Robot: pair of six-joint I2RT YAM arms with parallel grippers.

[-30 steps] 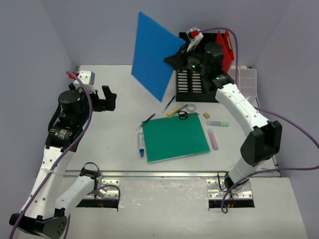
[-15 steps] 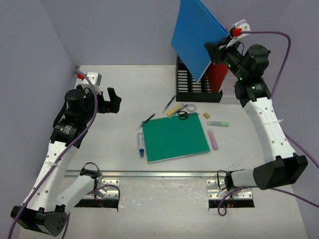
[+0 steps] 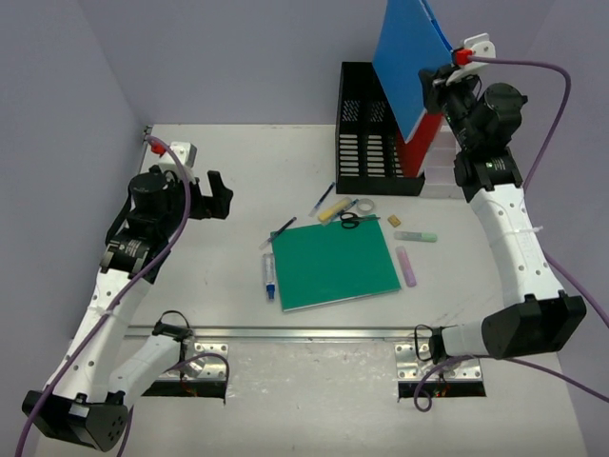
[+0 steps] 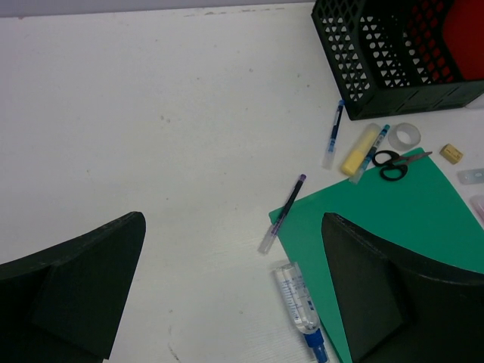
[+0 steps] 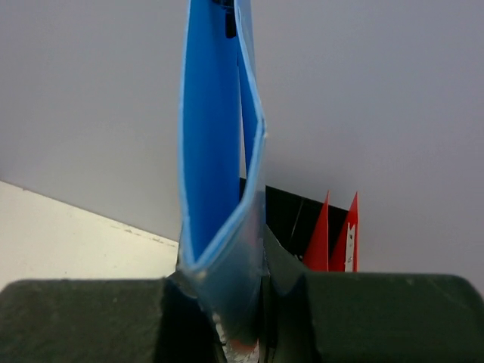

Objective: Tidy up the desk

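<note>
The white bench [image 3: 238,162] fills the middle of the scene, with a metal rail [image 3: 304,332] along its near edge. At the far side, right of the middle, stands a black mesh file holder [image 3: 366,152]. A red folder [image 3: 422,152] stands upright in the holder's right end.

The right tool [image 5: 234,302] is clenched on a blue folder [image 3: 409,57] and holds it up high over the right end of the holder. The folder's low corner is down by the red folder. I cannot tell if it is inside a slot.

The left tool [image 4: 233,225] is wide open and holds nothing. It hangs over the left part of the bench.

A green folder [image 3: 333,264] lies flat in the middle of the bench. Just past its far edge lie scissors [image 3: 350,220], a tape roll [image 3: 363,206] and a yellow marker [image 3: 332,211]. A clear tube with a blue tip [image 3: 270,274] lies at its left edge.
</note>
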